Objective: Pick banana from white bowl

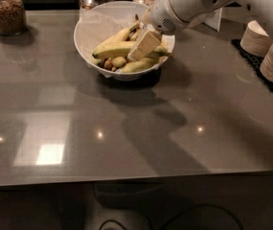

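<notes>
The grey bench [126, 143] lies glossy in the foreground, showing only light spots and the arm's shadow. Further back, left of centre, stands the white bowl [90, 30], heaped with fruit. The banana [113, 50] lies across the middle of the heap, long and nearly straight, with its left end near the bowl's left wall and its right part running under the hand. A shorter banana [143, 65] lies just in front of it, and some small brown round pieces [112, 62] sit between them.

The likeliest trouble is a grasp on the wrong fruit: the bananas lie touching, so a closing hand could take the shorter one or pinch two together. The bowl's thin flaring wall is close on the right; a push against it could tip or slide the bowl on the smooth bench. A hold near the banana's end may let it swing or slip on lifting.

The hand [144, 46] is down inside the bowl, right of centre, its pale flat pad against the heap at the banana's right part. Whether it is parted or clamped cannot be told.

Behind it the white arm [188, 4] slants up to the right. Stacks of paper plates [265, 51] sit at the right edge, and glass jars [4, 11] stand along the back.
</notes>
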Available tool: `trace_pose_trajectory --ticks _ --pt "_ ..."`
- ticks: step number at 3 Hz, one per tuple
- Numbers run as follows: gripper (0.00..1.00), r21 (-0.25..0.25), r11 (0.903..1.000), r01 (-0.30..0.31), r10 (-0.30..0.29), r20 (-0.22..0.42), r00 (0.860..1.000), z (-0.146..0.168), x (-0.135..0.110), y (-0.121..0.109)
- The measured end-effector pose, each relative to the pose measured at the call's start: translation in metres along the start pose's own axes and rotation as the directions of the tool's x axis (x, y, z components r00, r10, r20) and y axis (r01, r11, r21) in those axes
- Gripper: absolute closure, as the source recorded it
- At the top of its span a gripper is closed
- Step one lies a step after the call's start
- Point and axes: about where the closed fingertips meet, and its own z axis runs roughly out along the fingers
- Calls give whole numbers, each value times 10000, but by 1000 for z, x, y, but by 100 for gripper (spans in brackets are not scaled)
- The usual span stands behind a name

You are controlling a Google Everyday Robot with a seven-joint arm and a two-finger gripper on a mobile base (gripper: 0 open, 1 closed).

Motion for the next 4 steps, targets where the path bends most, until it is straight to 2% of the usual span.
trace_pose_trajectory --ticks 1,3,4 --pt "23 -162 9996 -234 230 -218 9995 11 10 0" --pt "30 -367 9956 -866 844 -585 9947 35 30 -14" --pt "49 -503 9926 -1109 1078 -614 9923 44 32 -21"
